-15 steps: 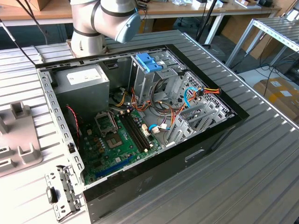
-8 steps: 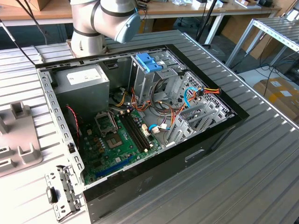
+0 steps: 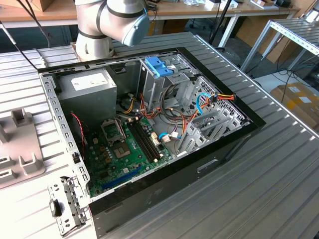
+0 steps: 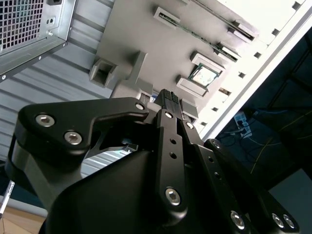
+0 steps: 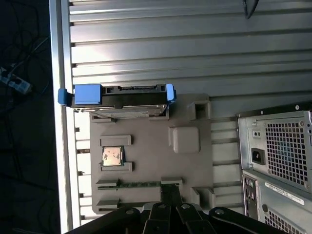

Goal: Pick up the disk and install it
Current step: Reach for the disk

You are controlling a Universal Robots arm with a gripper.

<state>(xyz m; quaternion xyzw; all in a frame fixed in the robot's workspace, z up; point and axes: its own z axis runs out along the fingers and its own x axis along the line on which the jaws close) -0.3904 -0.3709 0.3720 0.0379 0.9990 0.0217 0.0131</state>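
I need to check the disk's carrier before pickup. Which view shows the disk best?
The first wrist view: the disk sits side-on at the grey tray's end, its blue frame plain. The exterior and second wrist views offer parts of that tray.

The tool [image 4: 168, 96], jaws together and empty, is poised over the grey tray [image 4: 141, 29] on the ribbed bench [image 4: 44, 83]. A chip [image 4: 204, 75] sits in the tray, near the bench edge.

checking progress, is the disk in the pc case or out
Out. In the first wrist view the disk rests on the grey holder tray, outside the computer case.
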